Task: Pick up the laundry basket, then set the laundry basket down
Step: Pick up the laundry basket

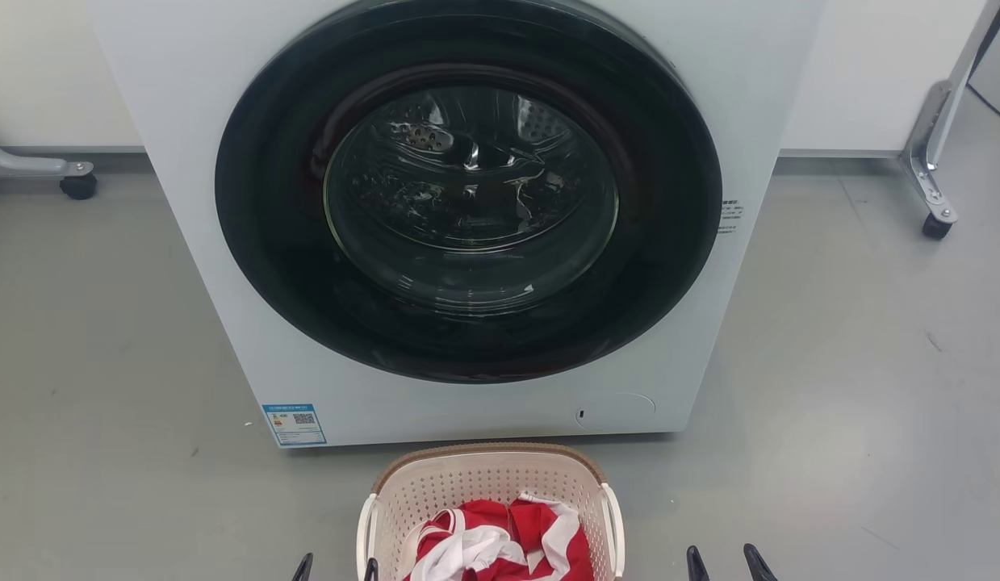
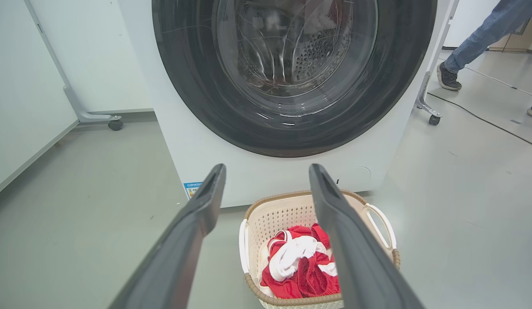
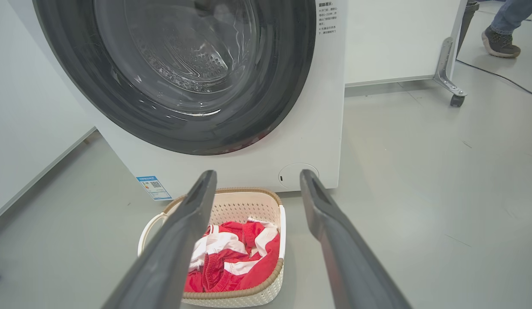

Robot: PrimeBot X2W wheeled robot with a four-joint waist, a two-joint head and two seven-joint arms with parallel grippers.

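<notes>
Basket (image 1: 467,484) on the grey floor (image 1: 830,363), just in front of the washer (image 1: 209,266) and centred below its shut door (image 1: 467,194). This is probably where laundry is loaded or unloaded. A red-and-white garment (image 1: 500,549) is heaped inside, toward the near end. The white handles sit on the basket's left (image 1: 364,528) and right (image 1: 615,520) sides, so each faces one arm, which suggests a two-armed lift by the handles.

Left gripper (image 1: 336,569): fingers spread and holding nothing, with its fingers still above and short of the basket. Right gripper (image 1: 725,565): also spread and empty, but further out and apart from the right handle. Both wrist views look down on the basket from its near side, with no finger touching it.

By this reading the approach is in hand and the lift has not begun. Both arms would probably need to move in toward their handles before either gripper closes. A person's foot (image 2: 448,77) stands at the far right, well apart from the basket.
</notes>
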